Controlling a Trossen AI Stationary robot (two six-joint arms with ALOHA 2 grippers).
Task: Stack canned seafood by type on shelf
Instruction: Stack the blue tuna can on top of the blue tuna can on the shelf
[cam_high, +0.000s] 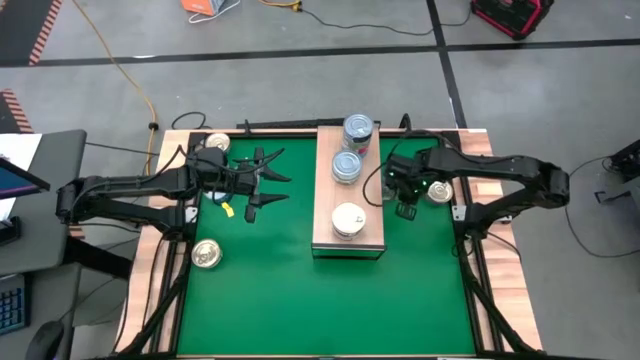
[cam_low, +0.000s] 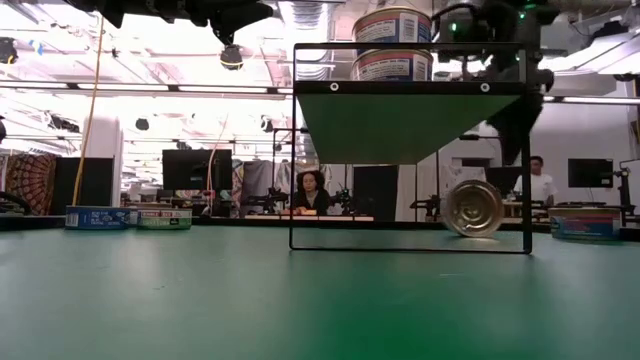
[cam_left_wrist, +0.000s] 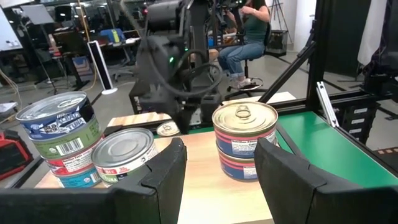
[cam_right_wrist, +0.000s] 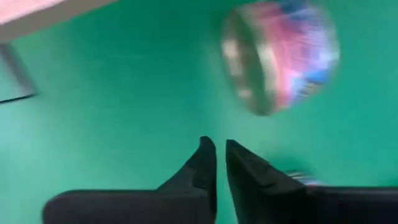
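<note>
The shelf (cam_high: 348, 238) is a light-wood board on a thin black frame at the middle of the green mat. On its top stand a blue-labelled stack of tins (cam_high: 357, 130), a silver-topped tin (cam_high: 346, 166) and a gold-topped stack of two (cam_left_wrist: 244, 140). My left gripper (cam_high: 268, 180) hovers open left of the shelf, level, with nothing between its fingers. My right gripper (cam_right_wrist: 219, 155) points down over the mat right of the shelf, shut and holding nothing. Close to it a tin (cam_low: 472, 207) stands on its edge on the mat, seen blurred in the right wrist view (cam_right_wrist: 280, 56).
Three loose tins lie on the left side, one by the far left corner (cam_high: 217, 145), one partly under my left arm and one nearer (cam_high: 207, 253). In the low view more tins sit at the far left (cam_low: 98, 216) and far right (cam_low: 585, 222). People sit in the room beyond.
</note>
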